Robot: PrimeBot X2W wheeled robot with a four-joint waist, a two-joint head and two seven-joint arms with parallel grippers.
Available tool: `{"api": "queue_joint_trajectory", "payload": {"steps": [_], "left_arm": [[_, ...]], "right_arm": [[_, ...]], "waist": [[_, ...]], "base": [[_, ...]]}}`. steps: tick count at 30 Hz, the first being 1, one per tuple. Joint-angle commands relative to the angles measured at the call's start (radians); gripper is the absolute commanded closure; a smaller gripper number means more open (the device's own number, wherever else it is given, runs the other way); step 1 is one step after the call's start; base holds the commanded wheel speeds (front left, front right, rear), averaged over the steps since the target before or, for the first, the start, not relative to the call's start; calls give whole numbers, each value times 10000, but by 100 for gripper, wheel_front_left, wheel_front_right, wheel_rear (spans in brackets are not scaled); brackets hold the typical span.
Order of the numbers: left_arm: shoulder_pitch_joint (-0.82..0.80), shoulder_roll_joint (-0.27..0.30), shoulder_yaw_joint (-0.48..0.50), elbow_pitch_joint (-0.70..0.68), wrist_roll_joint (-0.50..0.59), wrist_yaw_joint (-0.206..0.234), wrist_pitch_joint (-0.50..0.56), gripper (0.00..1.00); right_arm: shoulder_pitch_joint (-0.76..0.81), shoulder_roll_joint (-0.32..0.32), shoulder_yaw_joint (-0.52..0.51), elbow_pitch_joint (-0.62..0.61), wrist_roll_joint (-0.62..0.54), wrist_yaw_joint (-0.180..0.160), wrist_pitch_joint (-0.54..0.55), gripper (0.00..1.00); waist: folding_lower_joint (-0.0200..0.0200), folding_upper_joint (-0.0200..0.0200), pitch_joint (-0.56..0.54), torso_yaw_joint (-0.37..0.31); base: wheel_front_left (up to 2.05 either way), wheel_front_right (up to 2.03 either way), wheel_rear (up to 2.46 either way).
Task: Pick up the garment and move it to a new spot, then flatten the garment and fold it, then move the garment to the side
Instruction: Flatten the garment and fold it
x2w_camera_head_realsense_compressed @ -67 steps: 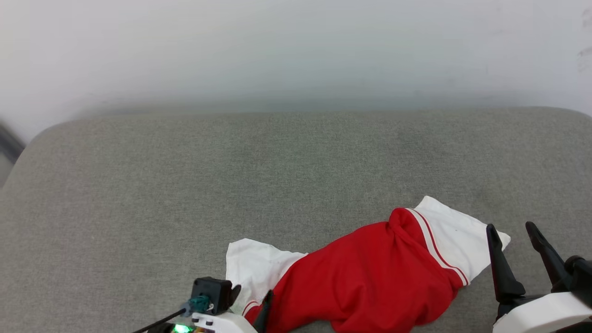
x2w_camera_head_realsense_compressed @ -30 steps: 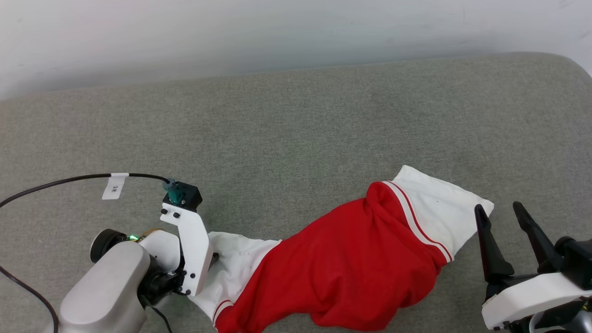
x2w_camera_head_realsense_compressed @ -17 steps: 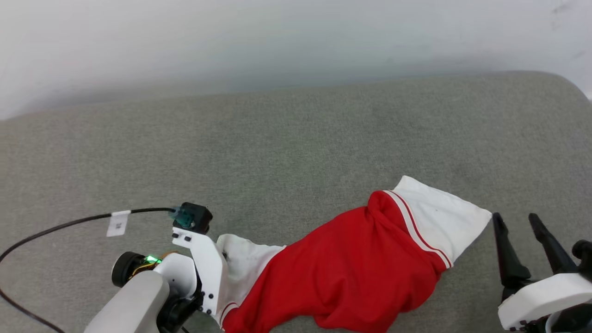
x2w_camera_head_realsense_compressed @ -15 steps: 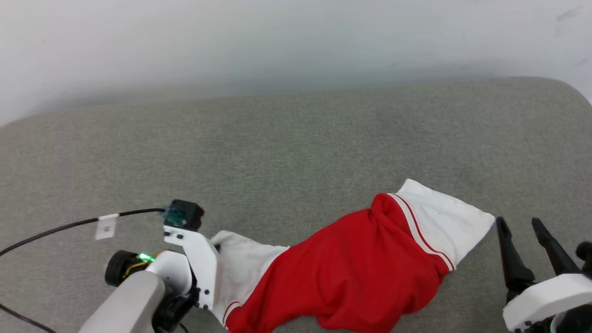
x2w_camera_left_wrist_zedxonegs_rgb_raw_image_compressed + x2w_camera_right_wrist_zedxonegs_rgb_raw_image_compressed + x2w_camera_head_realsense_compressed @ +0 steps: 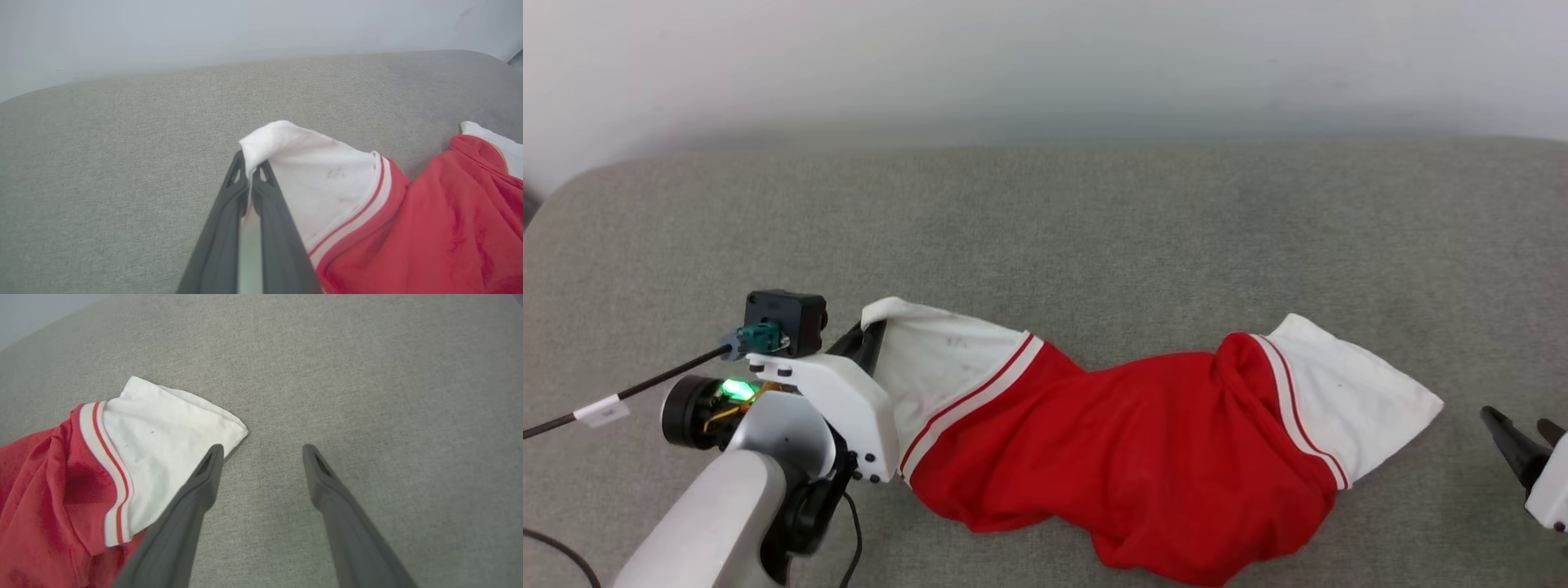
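Observation:
The garment (image 5: 1143, 457) is a red shirt with white sleeves, lying bunched across the near part of a grey cushion. My left gripper (image 5: 250, 163) is shut on the edge of the left white sleeve (image 5: 314, 179) and holds that corner a little above the cushion; the head view puts it at the sleeve's left corner (image 5: 870, 331). My right gripper (image 5: 261, 451) is open and holds nothing. It hovers just right of the other white sleeve (image 5: 163, 428), and its fingertips (image 5: 1499, 425) stand at the right edge of the head view. The chest lettering is hidden.
The grey fabric cushion (image 5: 1045, 237) stretches wide beyond the shirt, with bare room behind and to both sides. A pale wall (image 5: 1045, 65) runs along its far edge. A black cable (image 5: 621, 396) with a white tag trails left from my left wrist.
My left gripper has shut on the corner of the left sleeve and lifted it a little. The camera has shifted, and the right gripper now sits lower at the right edge.

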Motion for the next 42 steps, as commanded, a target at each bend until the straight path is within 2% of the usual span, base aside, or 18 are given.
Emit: {"api": "queue_joint_trajectory", "payload": {"steps": [1, 5, 10, 14, 15, 16, 17, 20, 25, 30, 36, 42], "left_arm": [[-215, 46, 37, -177, 109, 62, -56, 100], [-431, 19, 62, -565, 214, 148, -121, 100], [-669, 11, 41, -784, 319, 189, -136, 100], [-720, -17, -36, -792, 335, 164, -97, 100], [-748, -25, -51, -777, 333, 153, -106, 100], [-748, -25, -51, -777, 333, 153, -106, 100], [-775, -52, -72, -737, 295, 126, -102, 100], [-750, -35, -72, -607, 218, 96, -116, 100], [-851, -27, 13, -330, 97, 13, -188, 100], [-1208, 33, 207, 179, 114, -115, -521, 100], [-1923, 102, 574, 822, 105, -198, -878, 100], [-3263, -80, 839, 2242, 74, -516, -1391, 100]], "right_arm": [[-343, -114, 65, 181, 192, -3, 505, 0], [-1078, -335, 429, 600, 508, -3, 1847, 0], [-1673, -388, 998, 1292, 673, -3, 2497, 0], [-1696, -174, 1500, 2225, 908, -3, 3163, 0], [-1669, -122, 1639, 2383, 967, -3, 3321, 53], [-1669, -122, 1639, 2383, 967, -3, 3321, 53], [-1672, -30, 1877, 2536, 1150, 0, 3400, 100], [-1784, -169, 2090, 2589, 1343, 1, 3461, 100], [-2161, -843, 2212, 2138, 1445, -2, 2906, 100], [-2655, -1573, 2340, 1514, 774, -3, 1642, 100], [-3403, -1961, 2363, 1485, -95, -3, 694, 100], [-4650, -2165, 2639, 1962, -653, -5, -75, 100]], "waist": [[0, -1, 358, 177], [0, -1, 860, 336], [0, -1, 1281, 451], [0, -1, 1438, 520], [0, -1, 1459, 532], [0, -1, 1459, 532], [0, -1, 1467, 542], [0, -1, 1379, 506], [0, -1, 1066, 434], [0, -1, 462, 283], [0, -1, -189, 76], [0, -1, -598, -76]], "base": [[0, 0, 0], [0, 0, 0], [0, 0, 0], [0, 0, 0], [0, 0, 0], [0, 0, 0], [0, 0, 0], [0, 0, 0], [0, 0, 0], [0, 0, 0], [0, 0, 0], [0, 0, 0]]}}
